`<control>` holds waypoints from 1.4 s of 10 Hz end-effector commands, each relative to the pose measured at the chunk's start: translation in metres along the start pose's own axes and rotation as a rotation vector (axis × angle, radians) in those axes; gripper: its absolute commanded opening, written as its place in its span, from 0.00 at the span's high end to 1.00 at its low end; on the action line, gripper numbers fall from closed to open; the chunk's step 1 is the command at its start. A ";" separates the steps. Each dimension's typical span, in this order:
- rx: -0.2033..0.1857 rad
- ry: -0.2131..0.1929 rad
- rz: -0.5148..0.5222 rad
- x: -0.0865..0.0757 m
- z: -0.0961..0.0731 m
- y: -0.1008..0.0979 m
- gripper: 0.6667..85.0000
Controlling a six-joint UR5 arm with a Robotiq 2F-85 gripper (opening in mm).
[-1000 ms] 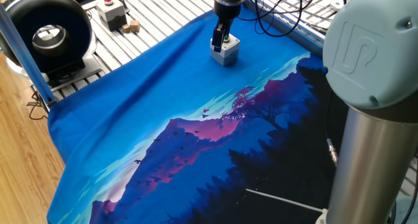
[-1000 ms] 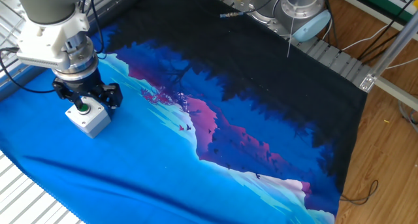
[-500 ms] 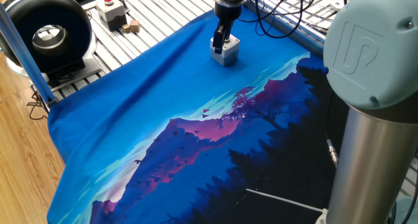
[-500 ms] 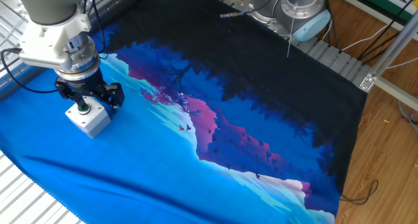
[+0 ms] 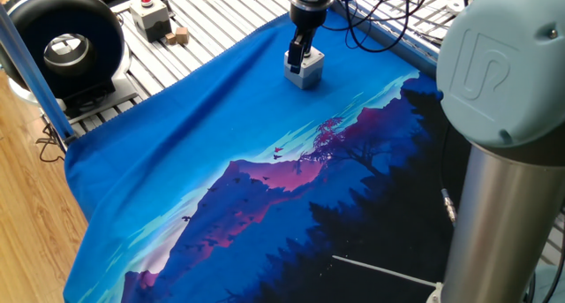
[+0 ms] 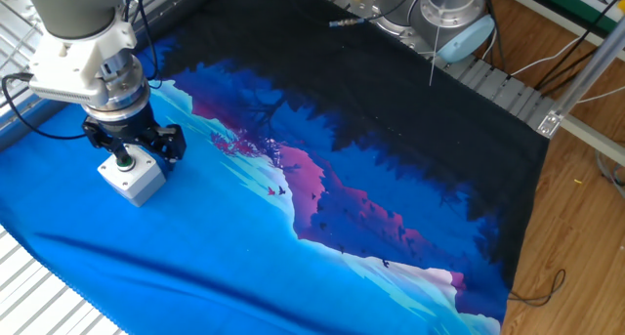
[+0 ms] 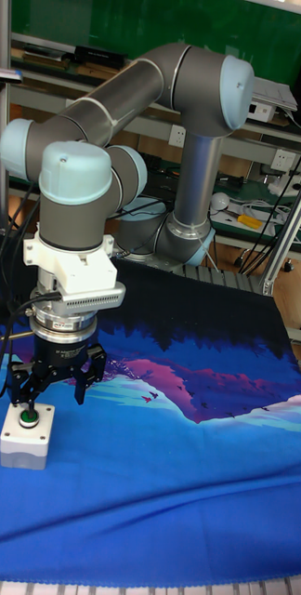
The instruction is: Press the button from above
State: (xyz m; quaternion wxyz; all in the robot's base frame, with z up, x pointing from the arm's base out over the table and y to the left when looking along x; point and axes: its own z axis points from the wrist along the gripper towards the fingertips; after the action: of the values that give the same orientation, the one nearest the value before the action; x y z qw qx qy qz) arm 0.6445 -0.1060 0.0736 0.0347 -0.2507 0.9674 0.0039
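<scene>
The green button [image 7: 27, 417] with its silver ring caps a small light-grey box [image 7: 25, 442] on the blue cloth. In the other fixed view the button [image 6: 125, 162] shows just under the black gripper [image 6: 129, 147]. My gripper [image 7: 51, 394] points straight down over the box with its fingers spread, so it is open. The left one of its fingers [image 7: 20, 390] hangs right above the button. In one fixed view the gripper [image 5: 300, 54] reaches the top of the box [image 5: 306, 72] and covers the button. Contact cannot be made out.
A grey box with a red button [image 5: 152, 16], wooden blocks [image 5: 177, 36] and a black round device [image 5: 66, 47] sit on the slatted table beyond the cloth's edge. The arm's own column [image 5: 503, 162] stands at the right. Cables hang behind the gripper.
The gripper has hardly moved over the box. In one fixed view the green of the button showed beside the finger a second ago and is now covered.
</scene>
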 end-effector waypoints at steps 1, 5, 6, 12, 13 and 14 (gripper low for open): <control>-0.006 -0.006 0.010 -0.006 -0.003 0.002 0.15; -0.009 -0.001 0.003 -0.003 0.000 0.000 0.16; -0.011 0.000 0.003 -0.003 0.000 0.000 0.16; -0.008 0.007 0.004 -0.001 -0.001 -0.002 0.16; -0.010 0.009 0.004 0.000 0.000 -0.001 0.16; -0.010 0.009 0.004 0.000 0.001 -0.001 0.17</control>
State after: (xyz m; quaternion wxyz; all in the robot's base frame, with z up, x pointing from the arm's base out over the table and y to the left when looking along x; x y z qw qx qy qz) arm 0.6454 -0.1080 0.0727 0.0275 -0.2519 0.9673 0.0029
